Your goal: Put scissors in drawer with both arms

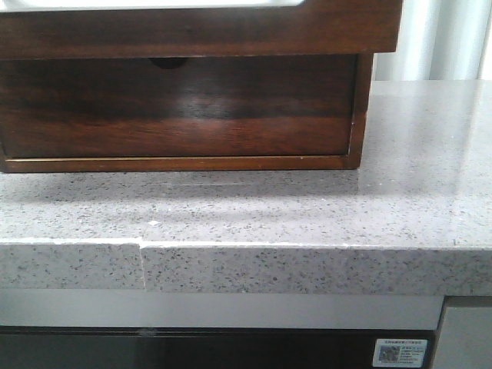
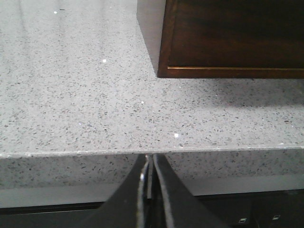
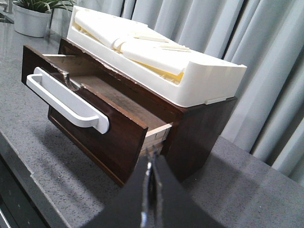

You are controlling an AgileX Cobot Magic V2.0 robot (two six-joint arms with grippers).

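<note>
The drawer [image 1: 200, 31] is pulled out of the wooden box toward the camera, with a white strip along its top edge. In the right wrist view the drawer [image 3: 109, 137] stands open, with a white bar handle [image 3: 66, 102] on its front. A small greyish shape lies inside near the front; I cannot tell if it is the scissors. My right gripper [image 3: 153, 154] is shut and empty, by the box's corner beside the open drawer. My left gripper [image 2: 151, 156] is shut and empty, just below the counter's front edge. Neither gripper shows in the front view.
A lower drawer front with a half-round notch [image 1: 177, 108] is closed. A white tray [image 3: 199, 80] sits on top of the box. The box [image 2: 228, 38] stands on a grey speckled counter [image 1: 307, 215]. A potted plant [image 3: 31, 19] and curtains [image 3: 266, 47] stand behind.
</note>
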